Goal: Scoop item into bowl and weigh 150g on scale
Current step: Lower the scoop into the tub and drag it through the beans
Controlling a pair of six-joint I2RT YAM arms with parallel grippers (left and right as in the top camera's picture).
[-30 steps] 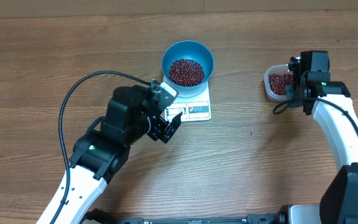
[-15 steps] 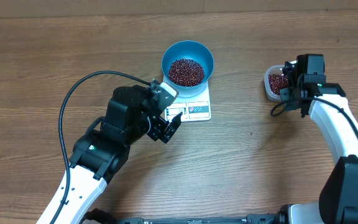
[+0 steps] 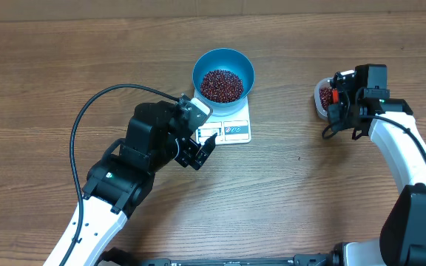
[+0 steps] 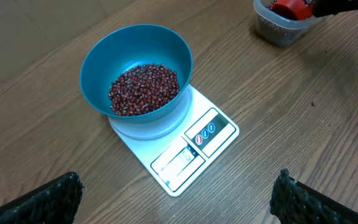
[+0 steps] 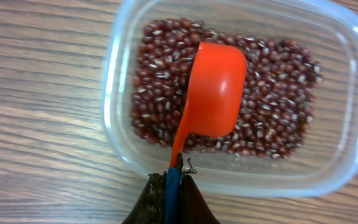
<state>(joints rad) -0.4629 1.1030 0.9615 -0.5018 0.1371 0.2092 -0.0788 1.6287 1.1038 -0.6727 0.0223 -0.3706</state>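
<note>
The blue bowl (image 3: 201,63) stands on the white scale (image 3: 237,131) and holds a heap of red-brown beans (image 3: 221,85). My left gripper (image 3: 204,153) hangs open just in front of the scale; in its wrist view the bowl (image 4: 98,68), its beans (image 4: 145,88) and the scale (image 4: 211,130) lie ahead, between wide-apart fingers (image 4: 55,199). My right gripper (image 5: 174,186) is shut on the blue handle of the red scoop (image 5: 215,90). The scoop's cup lies over more beans (image 5: 278,93) in the clear tub (image 5: 114,93); no beans show on its smooth face.
The clear tub (image 3: 319,105) stands at the right of the table, well apart from the scale. A black cable (image 3: 87,118) loops over the left arm. Bare wooden tabletop (image 3: 294,170) lies between the scale and the tub.
The right gripper has shifted a little left with the scoop, whose red cup now shows over the tub. The left arm, bowl and scale have not moved.
</note>
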